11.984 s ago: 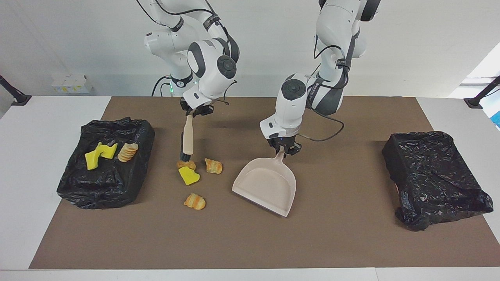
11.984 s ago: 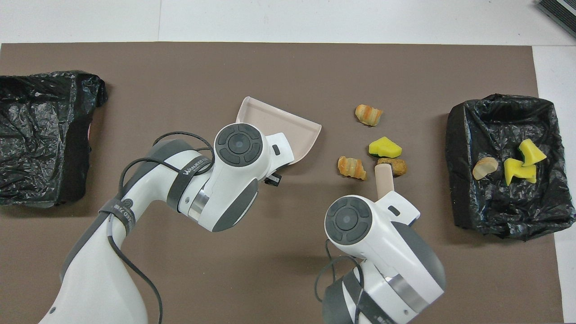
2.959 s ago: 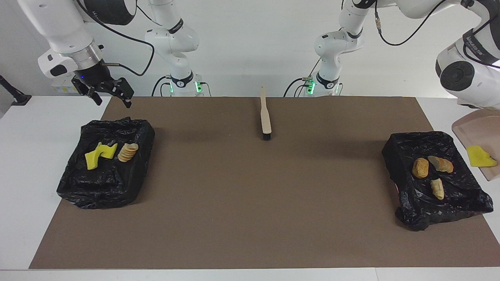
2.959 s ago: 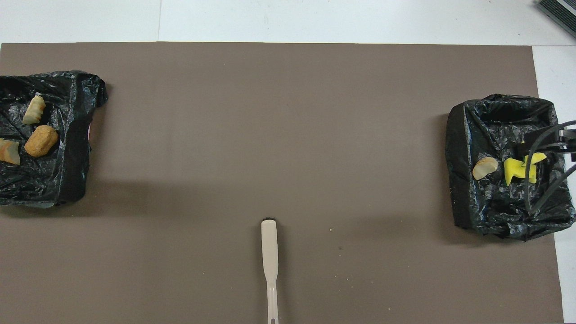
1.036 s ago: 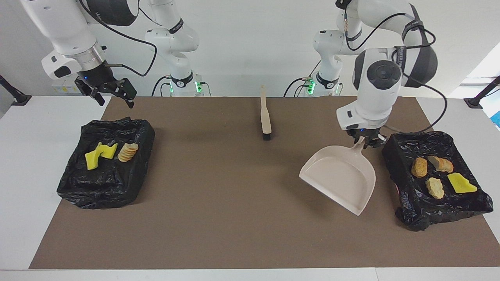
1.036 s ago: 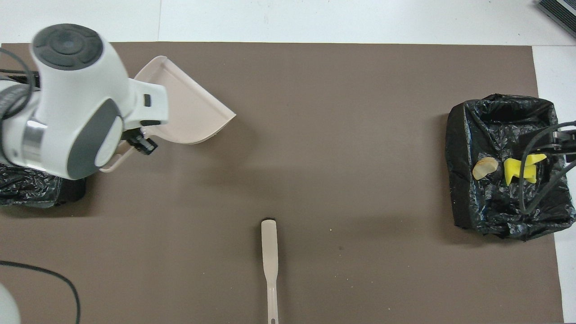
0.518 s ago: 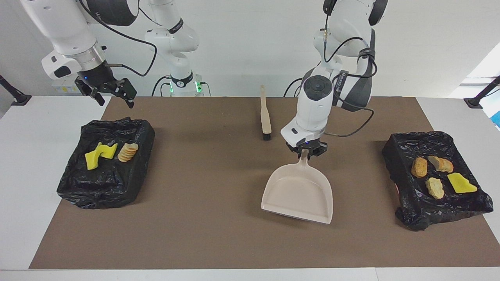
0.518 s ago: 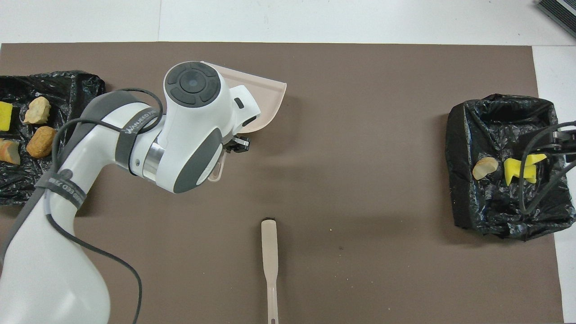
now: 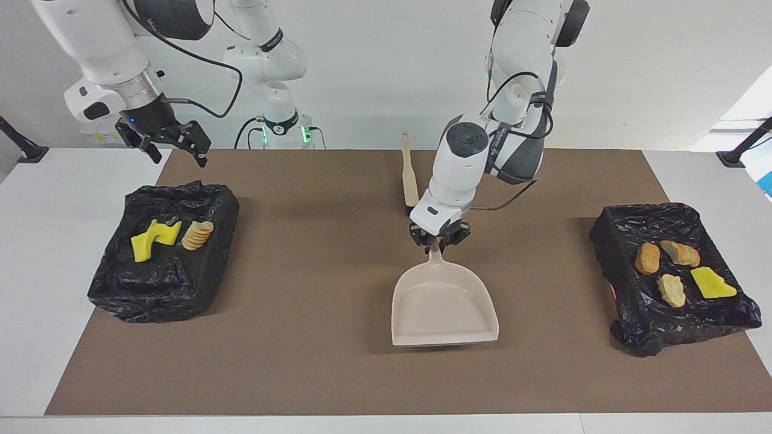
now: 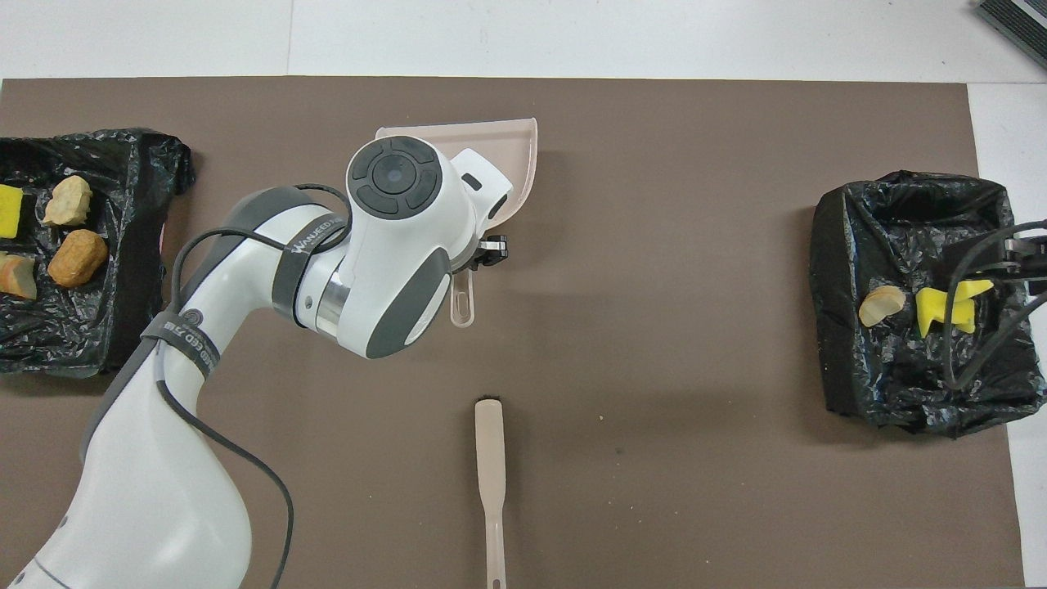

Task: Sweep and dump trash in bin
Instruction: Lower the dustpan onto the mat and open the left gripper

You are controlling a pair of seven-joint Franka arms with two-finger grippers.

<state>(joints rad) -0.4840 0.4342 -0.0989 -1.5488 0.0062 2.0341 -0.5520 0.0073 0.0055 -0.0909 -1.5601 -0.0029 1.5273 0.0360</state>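
Note:
My left gripper point(image 9: 436, 242) is shut on the handle of the empty beige dustpan point(image 9: 443, 304), which sits low at the middle of the brown mat, its mouth pointing away from the robots. Trash lies in both black-lined bins. The bin point(image 9: 621, 232) at the left arm's end holds pastry pieces point(image 9: 648, 258) and a yellow sponge bit point(image 9: 712, 283). Yellow sponge bits point(image 9: 154, 238) and a pastry piece point(image 9: 198, 235) lie in the bin point(image 9: 169, 289) at the right arm's end. My right gripper point(image 9: 174, 144) hangs open and empty high over that bin.
The beige brush point(image 10: 489, 458) lies on the mat nearer to the robots than the dustpan point(image 10: 511, 147), with its bristle end toward the pan. In the facing view the left arm partly hides that end of the brush point(image 9: 409, 175).
The left arm has carried the empty dustpan from beside the bin at its end to the middle of the mat and turned its mouth away from the robots. The right arm waits unmoved.

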